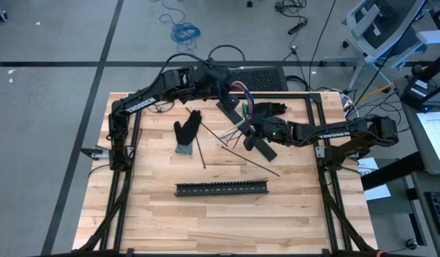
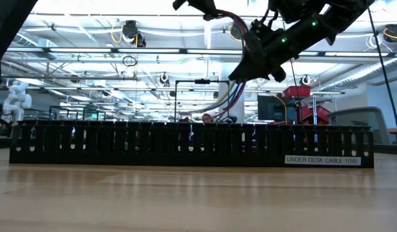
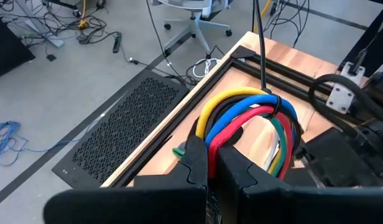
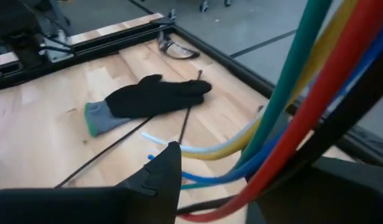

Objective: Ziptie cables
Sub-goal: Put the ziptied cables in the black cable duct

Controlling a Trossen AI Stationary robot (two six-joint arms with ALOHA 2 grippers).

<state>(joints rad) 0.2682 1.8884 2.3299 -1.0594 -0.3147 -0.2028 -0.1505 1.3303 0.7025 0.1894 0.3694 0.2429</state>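
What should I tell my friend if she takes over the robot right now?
Left gripper: shut on the cables, holding the bundle up over the far side of the table.
Right gripper: beside the same bundle, with the wires running between its fingers; they look parted, not clamped.
On the table: a black glove, thin black sticks and the black slotted strip nearer the front.
Done: the wires are gathered and lifted. A dark band seems to ring them at one spot, but I cannot tell whether it is a ziptie.
Left: fasten the tie tight, then set the bundle down.
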